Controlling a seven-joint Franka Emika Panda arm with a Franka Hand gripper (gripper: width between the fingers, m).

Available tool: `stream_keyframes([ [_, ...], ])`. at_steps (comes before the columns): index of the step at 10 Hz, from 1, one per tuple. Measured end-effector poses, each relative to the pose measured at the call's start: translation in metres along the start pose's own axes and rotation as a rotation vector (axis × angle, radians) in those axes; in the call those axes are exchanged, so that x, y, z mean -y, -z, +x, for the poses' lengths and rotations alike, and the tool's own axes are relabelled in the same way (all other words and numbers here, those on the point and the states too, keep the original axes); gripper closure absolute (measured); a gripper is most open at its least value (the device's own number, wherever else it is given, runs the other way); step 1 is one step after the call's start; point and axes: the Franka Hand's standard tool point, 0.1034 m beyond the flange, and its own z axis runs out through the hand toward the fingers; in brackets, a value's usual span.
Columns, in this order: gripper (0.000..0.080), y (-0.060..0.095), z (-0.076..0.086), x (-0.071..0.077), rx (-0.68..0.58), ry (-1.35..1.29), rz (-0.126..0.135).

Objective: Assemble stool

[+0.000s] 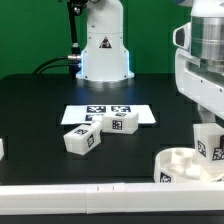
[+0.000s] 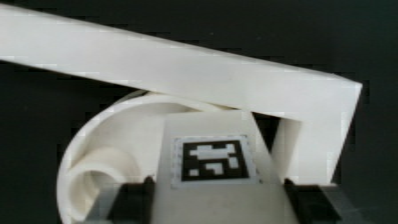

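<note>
A white tagged block leg (image 2: 214, 160) is clamped by the gripper (image 2: 217, 205) over the white ring-shaped plastic seat (image 1: 185, 165).

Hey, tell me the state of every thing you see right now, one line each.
claw: shut on the held leg.
held leg: upright over the seat; whether it is inserted is unclear.
seat: flat on the table.
loose legs: lying free near the marker board.
</note>
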Motion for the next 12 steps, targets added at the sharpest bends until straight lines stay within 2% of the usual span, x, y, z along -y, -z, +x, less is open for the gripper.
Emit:
stream_keyframes([
  [2, 0.0463, 0.000, -0.001, 0.003, 0.050, -0.321, 0.019],
  [3, 0.0463, -0.001, -0.005, 0.005, 0.053, -0.479, 0.064],
  [4, 0.0463, -0.001, -0.012, 0.006, 0.067, -0.483, 0.126],
  [5, 0.0463, -0.001, -0.013, 0.006, 0.077, -0.518, 0.136],
  [6, 0.0463, -0.001, -0.013, 0.006, 0.078, -0.504, 0.137],
  [7, 0.0414, -0.002, -0.015, 0.005, 0.080, -0.498, 0.136],
  [8, 0.0219, -0.003, -0.015, 0.005, 0.080, -0.492, 0.135],
  [9, 0.0219, -0.002, -0.016, 0.004, 0.077, -0.449, 0.129],
  [10, 0.0171, 0.001, -0.017, 0.000, 0.080, -0.331, 0.104],
  [11, 0.0171, 0.010, -0.015, 0.000, 0.078, -0.194, 0.118],
  [12, 0.0153, 0.020, -0.016, -0.001, 0.078, -0.057, 0.120],
])
